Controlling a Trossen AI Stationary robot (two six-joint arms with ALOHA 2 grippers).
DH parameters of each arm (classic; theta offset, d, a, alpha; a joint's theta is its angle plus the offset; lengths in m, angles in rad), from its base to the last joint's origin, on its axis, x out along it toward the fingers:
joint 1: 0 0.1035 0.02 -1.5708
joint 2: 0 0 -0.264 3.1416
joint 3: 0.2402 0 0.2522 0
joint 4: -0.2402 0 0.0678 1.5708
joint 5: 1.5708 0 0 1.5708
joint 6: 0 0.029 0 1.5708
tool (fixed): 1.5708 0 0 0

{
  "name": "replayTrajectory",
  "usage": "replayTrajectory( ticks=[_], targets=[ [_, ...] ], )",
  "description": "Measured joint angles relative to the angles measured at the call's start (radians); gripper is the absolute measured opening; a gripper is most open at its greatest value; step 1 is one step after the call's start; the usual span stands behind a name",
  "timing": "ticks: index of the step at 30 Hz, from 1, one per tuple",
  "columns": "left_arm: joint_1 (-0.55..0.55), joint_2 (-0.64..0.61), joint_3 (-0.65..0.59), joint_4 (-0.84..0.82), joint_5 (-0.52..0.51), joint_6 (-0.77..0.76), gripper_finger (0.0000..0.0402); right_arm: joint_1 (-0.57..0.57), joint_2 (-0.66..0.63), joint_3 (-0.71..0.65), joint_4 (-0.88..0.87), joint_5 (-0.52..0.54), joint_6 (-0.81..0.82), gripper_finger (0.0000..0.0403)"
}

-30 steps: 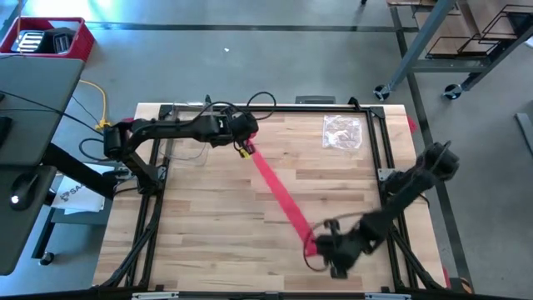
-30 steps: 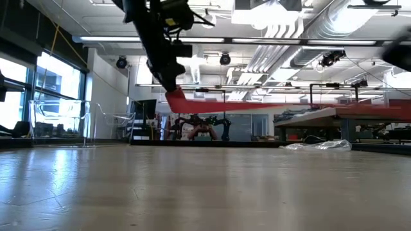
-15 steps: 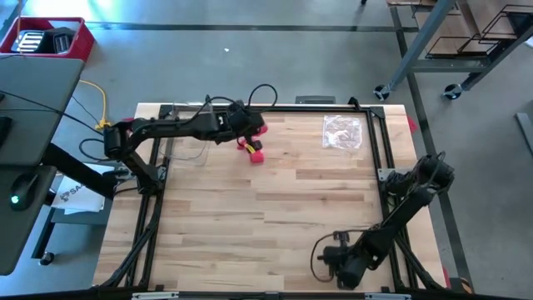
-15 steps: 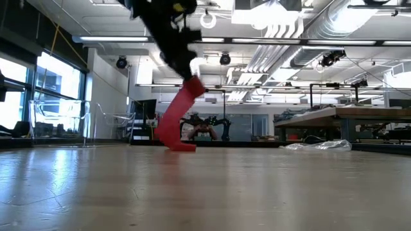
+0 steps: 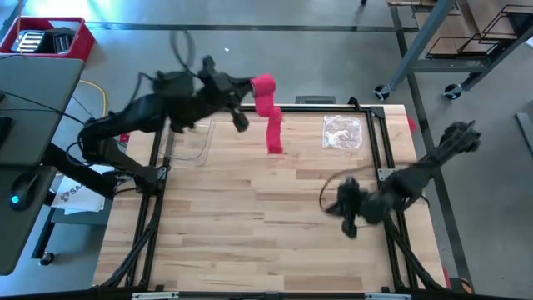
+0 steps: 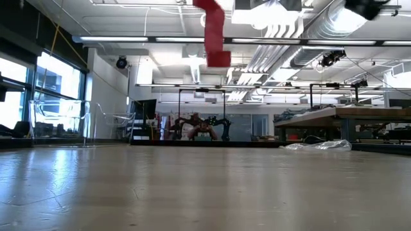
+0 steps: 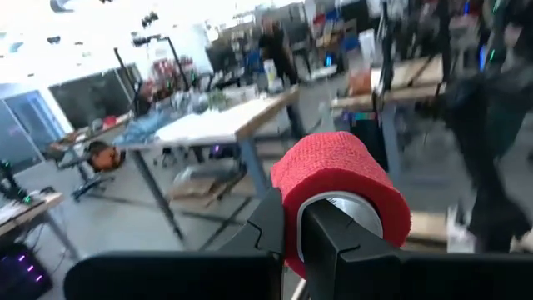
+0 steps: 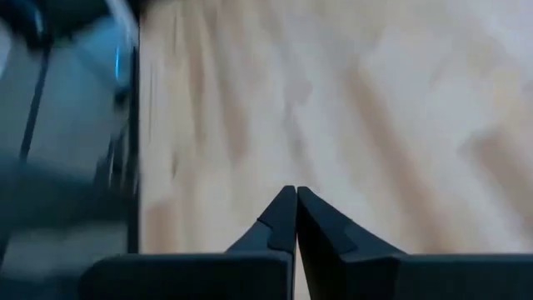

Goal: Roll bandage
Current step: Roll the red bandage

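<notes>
The bright red bandage [image 5: 268, 108] is partly wound in a roll pinched by the fingertips of my left gripper [image 5: 250, 85], which is raised high over the table's far edge. The roll shows in the left wrist view [image 7: 341, 187]. A loose tail [image 5: 275, 137] hangs down from it, clear of the table; it also shows at the top of the low view [image 6: 215, 32]. My right gripper [image 5: 346, 207] is shut and empty above the right half of the table, over bare wood [image 8: 291, 125]. My left gripper has one finger inside the wound roll of bandage [image 7: 366, 179] and the other outside, pinching its wall. The roll is lifted clear. The unwound tail [image 5: 274, 133] hangs slack below it.
A crinkled clear plastic bag [image 5: 342, 132] lies at the far right of the wooden table [image 5: 216, 217]; it also shows in the low view [image 6: 318, 145]. A black frame [image 5: 379, 142] runs around the table's edges.
The bandage was stretched taut between both grippers. Its end came away from my right gripper and it sprang back to the left one, the tail dropping onto the table. My left gripper then rose, lifting the tail clear. My right gripper moved from the near edge toward the table's middle.
</notes>
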Motion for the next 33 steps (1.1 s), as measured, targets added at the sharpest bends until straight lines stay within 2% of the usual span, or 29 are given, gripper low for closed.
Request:
replayTrajectory(
  ticks=[6, 10, 12, 17, 20, 26, 33],
  targets=[
    [-0.081, 0.001, 0.107, 0.059, 0.012, 0.016, 0.0011, -0.196, -0.081, 0.0, 0.252, -0.002, -0.313, 0.0031],
    [-0.131, 0.001, 0.125, 0.125, 0.014, 0.028, 0.0012, -0.308, -0.075, 0.0, 0.477, -0.014, -0.465, 0.0083],
    [-0.151, 0.002, 0.126, 0.16, 0.047, 0.045, 0.0012, -0.358, -0.061, 0.001, 0.57, -0.05, -0.509, 0.0115],
    [-0.155, 0.015, 0.127, 0.222, 0.145, 0.05, 0.0013, -0.458, -0.031, 0.0, 0.696, -0.155, -0.467, 0.019],
    [-0.154, 0.017, 0.127, 0.226, 0.185, 0.046, 0.0013, -0.488, -0.013, 0.0, 0.74, -0.166, -0.419, 0.0218],
    [-0.159, 0.031, 0.127, 0.219, 0.353, 0.002, 0.0014, -0.516, -0.013, 0.0, 0.786, -0.263, -0.346, 0.0227],
    [-0.164, 0.047, 0.126, 0.194, 0.4, -0.059, 0.0014, -0.536, 0.055, 0.0, 0.831, -0.46, -0.311, 0.0227]
  ],
)
